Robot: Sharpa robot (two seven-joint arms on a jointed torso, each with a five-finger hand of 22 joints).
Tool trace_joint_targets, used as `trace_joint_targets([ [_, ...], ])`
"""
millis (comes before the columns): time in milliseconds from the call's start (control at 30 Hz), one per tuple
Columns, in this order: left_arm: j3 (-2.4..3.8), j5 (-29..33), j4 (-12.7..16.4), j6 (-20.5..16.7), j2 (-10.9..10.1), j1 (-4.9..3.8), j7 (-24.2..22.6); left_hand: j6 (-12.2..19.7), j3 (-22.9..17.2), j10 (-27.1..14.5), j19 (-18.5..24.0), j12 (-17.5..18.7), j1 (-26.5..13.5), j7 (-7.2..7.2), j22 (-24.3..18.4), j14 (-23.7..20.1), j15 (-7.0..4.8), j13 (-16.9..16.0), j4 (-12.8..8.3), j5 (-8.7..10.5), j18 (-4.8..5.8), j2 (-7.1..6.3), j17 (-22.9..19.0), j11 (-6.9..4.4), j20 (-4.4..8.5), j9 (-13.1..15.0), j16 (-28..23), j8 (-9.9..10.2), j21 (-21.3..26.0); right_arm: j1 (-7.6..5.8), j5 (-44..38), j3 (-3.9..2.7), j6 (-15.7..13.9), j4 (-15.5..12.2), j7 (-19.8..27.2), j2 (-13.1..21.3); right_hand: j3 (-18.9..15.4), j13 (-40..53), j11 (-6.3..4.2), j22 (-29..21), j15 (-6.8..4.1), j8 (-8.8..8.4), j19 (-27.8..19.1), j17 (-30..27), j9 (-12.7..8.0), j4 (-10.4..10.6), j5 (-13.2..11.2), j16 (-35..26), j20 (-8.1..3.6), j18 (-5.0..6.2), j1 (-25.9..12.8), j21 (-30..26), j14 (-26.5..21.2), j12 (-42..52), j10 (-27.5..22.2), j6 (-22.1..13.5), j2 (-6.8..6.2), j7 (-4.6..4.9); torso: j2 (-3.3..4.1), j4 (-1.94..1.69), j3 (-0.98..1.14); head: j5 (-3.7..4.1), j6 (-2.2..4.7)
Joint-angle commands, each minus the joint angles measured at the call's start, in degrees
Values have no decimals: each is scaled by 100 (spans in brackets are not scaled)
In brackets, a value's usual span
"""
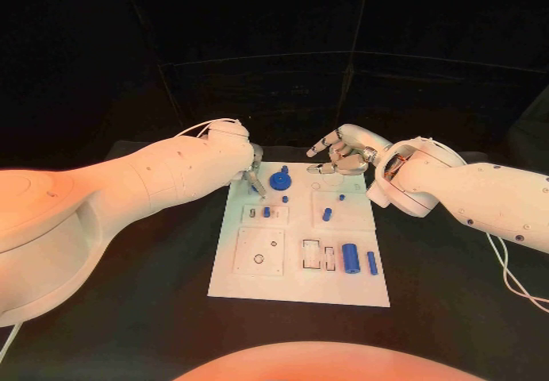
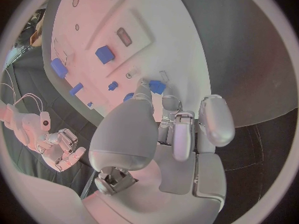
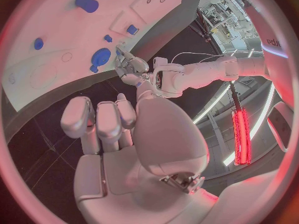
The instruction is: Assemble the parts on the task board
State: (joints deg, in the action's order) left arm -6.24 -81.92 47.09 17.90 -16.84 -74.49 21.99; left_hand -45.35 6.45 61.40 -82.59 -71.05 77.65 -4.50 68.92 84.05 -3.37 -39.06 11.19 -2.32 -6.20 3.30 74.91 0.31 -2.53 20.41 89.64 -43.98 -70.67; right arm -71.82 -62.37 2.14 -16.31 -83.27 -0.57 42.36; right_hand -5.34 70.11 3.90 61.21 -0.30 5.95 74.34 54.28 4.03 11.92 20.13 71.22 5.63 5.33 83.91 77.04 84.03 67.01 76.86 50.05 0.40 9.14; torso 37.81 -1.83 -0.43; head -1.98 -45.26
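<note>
Table [image 1: 137, 317]: black; it carries the white board, and the room behind it is dark.
Board [image 1: 300, 290]: white plate in the middle of the table, long side running away from the robot, with raised square blocks and cut-out slots on it.
Left hand [image 1: 253, 176]: at the board's far left corner. In the left wrist view the fingers [image 2: 215, 117] reach down toward a small blue part [image 2: 157, 86] at the board edge. Whether they grip it, I cannot tell.
Right hand [image 1: 346, 155]: over the board's far edge, right of centre. Fingers [image 1: 323, 148] curled loosely and apart, with nothing seen in them.
Round part [image 1: 282, 183]: blue disc with a knob, on the far end of the board, between the two hands and just beside the left fingers.
Cylinder [image 1: 350, 258]: thick blue part lying in the near right area, with a thinner blue bar [image 1: 372, 263] just beside it.
Pegs: a short blue peg [image 1: 328, 213] mid-board, a smaller one [image 1: 342, 197] beyond it nearer the right hand, and a peg [image 1: 266, 212] in the left block.
Slots [image 1: 311, 253]: rectangular openings left of the cylinder.
</note>
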Motion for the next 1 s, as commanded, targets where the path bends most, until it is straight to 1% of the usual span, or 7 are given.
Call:
trace_joint_targets([
  [33,-22,-56,-10,71,-16,31,-89,26,-139,-61,6,47,264,10,7,595,-24,25,-102,-40,100,179,1509,-17,12,-7,36,-6,16,-10,7,-3,23,-8,23,-1,-3,-1,-8,7,-49,35,-3,6,-6,-15,29,-12,-17,42,4,-32,37,39,9,39,40,0,3,3,-1,-1,-1],
  [167,-22,-24,1,78,-28,32,-160,62,-392,-120,2,119,581,39,35,595,-40,97,-278,-42,104,386,1509,-45,21,-38,36,52,-2,-10,7,-3,24,-10,22,4,1,-2,-7,8,-49,35,-3,10,-6,-12,39,-11,-17,42,4,-32,37,39,9,39,51,1,1,2,-3,2,-4],
  [400,-21,93,25,99,-66,32,-246,143,-804,-303,24,328,872,27,13,595,-35,357,-439,-42,101,627,1509,-35,25,-100,36,167,32,-10,7,-3,24,-15,21,13,1,-2,-7,8,-49,35,-3,10,-6,-12,39,-11,-17,42,4,-32,37,39,9,39,51,1,-3,-2,-1,6,-5],
  [500,-21,120,35,120,-87,31,-257,180,-980,-356,35,412,916,5,6,595,-20,450,-476,-43,101,650,1509,-16,16,-109,36,189,46,-10,7,-3,23,-17,22,17,1,-2,-7,8,-49,35,-3,10,-6,-12,39,-11,-17,42,4,-32,37,39,9,39,51,1,1,-1,1,5,0],
  [733,-20,155,58,170,-138,28,-272,241,-1458,-370,58,509,827,-49,-14,595,25,541,-457,-43,97,571,1509,31,-19,-104,36,198,85,-10,7,-3,27,-20,20,28,1,-2,-7,6,-49,35,-3,9,-6,-10,45,-12,-17,43,3,-34,37,39,9,39,56,1,-2,-4,0,1,5],
  [833,-20,228,72,189,-158,24,-266,270,-1744,-379,66,530,731,-71,-18,595,45,567,-408,-43,94,499,1509,51,-37,-102,36,202,99,-10,7,-3,28,-19,17,32,1,-6,-7,7,-49,35,-3,3,-7,-9,48,-15,-17,43,2,-33,36,34,7,39,57,1,-5,-5,1,0,2],
  [1000,-19,329,102,256,-183,15,-243,339,-2294,-440,93,554,546,-119,-54,595,77,617,-232,-42,82,467,1509,86,-63,-111,36,234,149,-10,7,-3,31,-13,14,36,1,-6,-7,7,-49,35,-3,3,-7,-9,48,-15,-17,43,2,-33,36,34,7,39,57,1,-1,-5,0,15,-6],
])
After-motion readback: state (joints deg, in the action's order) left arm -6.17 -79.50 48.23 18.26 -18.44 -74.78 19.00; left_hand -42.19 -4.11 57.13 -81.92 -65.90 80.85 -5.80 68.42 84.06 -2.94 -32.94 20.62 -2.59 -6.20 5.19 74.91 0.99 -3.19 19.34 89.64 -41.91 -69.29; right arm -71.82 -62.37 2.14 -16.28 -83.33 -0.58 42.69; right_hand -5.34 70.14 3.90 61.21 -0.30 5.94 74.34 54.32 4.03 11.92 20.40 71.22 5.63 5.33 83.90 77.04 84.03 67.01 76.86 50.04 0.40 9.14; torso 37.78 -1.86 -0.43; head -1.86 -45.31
